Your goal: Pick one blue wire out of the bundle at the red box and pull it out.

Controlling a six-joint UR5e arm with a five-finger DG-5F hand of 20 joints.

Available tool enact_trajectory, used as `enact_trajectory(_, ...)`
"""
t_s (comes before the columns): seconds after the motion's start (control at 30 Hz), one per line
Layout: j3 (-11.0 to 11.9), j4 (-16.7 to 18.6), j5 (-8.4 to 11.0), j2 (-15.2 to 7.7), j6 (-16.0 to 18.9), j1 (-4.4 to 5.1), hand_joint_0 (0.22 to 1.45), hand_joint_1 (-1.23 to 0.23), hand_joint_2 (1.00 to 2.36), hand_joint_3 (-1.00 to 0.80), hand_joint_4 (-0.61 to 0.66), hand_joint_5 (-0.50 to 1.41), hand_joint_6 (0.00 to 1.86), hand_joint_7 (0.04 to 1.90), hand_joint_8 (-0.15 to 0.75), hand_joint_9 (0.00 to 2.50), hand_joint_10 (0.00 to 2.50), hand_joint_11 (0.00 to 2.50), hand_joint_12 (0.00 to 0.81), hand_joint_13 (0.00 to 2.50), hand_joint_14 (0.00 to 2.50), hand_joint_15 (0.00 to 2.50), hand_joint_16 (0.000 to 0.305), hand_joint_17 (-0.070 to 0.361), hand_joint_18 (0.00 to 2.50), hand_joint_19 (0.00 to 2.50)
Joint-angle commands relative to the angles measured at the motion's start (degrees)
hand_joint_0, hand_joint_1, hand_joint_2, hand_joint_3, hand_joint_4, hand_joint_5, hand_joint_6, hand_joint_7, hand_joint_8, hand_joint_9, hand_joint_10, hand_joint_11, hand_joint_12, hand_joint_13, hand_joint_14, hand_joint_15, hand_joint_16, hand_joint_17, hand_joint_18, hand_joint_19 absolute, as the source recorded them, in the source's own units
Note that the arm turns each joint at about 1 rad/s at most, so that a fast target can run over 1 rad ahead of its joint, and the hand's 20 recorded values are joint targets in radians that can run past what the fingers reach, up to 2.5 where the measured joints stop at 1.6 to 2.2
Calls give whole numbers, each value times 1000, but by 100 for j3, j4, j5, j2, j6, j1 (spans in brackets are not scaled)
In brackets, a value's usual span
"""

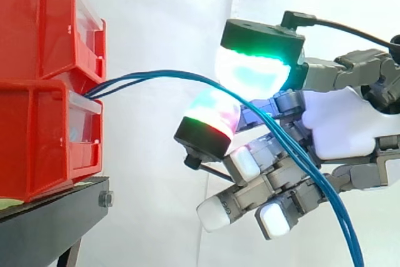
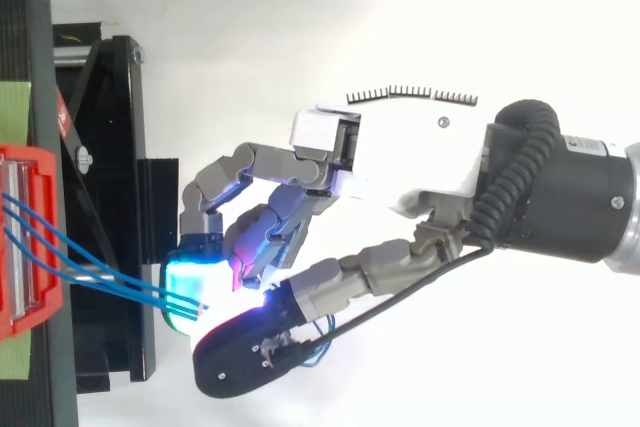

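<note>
Three thin blue wires (image 1: 162, 74) leave the gap between the two stacked red bins (image 1: 37, 42) and arc right into my hand (image 1: 340, 123). They pass between a cyan-green glowing pad (image 1: 253, 70) above and a magenta-red glowing pad (image 1: 212, 117) below. These two pads are pressed together on the wires. Past the pinch the wires run down across the curled lower fingers to the bottom right. In the top view the wires (image 2: 100, 272) stretch from the red bin (image 2: 25, 247) to the pinch in the hand (image 2: 400, 162), which sits right of the bin.
The bins sit on a black stand (image 1: 50, 223) whose frame (image 2: 110, 197) lies between bin and hand. A white curtain (image 1: 162, 4) hangs behind. The arm's black wrist (image 2: 570, 197) comes in from the right.
</note>
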Motion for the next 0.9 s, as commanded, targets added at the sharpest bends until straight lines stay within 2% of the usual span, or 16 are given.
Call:
enact_trajectory(0.0,3,-2,3,16,4,1,781,-910,1006,-431,126,-209,909,1071,391,862,18,626,479,728,11,303,61,137,833,421)
enact_trajectory(0.2,3,-72,3,86,-5,-7,819,-879,1006,-414,159,-214,896,1158,377,850,15,615,470,719,10,302,59,133,806,438)
enact_trajectory(0.3,3,-142,3,95,-5,-7,756,-846,1017,-262,230,-216,886,1269,376,852,17,602,471,723,12,300,60,135,825,441)
enact_trajectory(0.37,3,-151,3,95,-5,-7,676,-816,1018,-99,210,-220,882,1204,382,848,14,585,484,712,10,306,63,142,831,444)
enact_trajectory(0.47,3,-160,3,95,-5,-7,629,-717,1011,-1,217,-212,871,1057,415,864,12,547,520,720,11,312,71,161,869,452)
enact_trajectory(0.67,3,-160,3,95,4,-7,597,-636,1043,37,257,-200,858,1017,442,878,11,535,558,725,9,317,78,176,875,467)
enact_trajectory(0.73,3,-160,3,95,4,-7,613,-663,1003,55,256,-200,863,988,447,871,11,555,556,720,9,314,77,172,872,465)
enact_trajectory(0.83,3,-160,3,95,4,-7,633,-705,1012,-3,242,-202,866,904,415,843,13,589,527,707,10,319,71,159,847,462)
enact_trajectory(0.87,3,-160,3,95,4,-7,642,-734,1017,-68,237,-209,867,972,398,829,16,599,505,690,10,320,67,150,815,470)
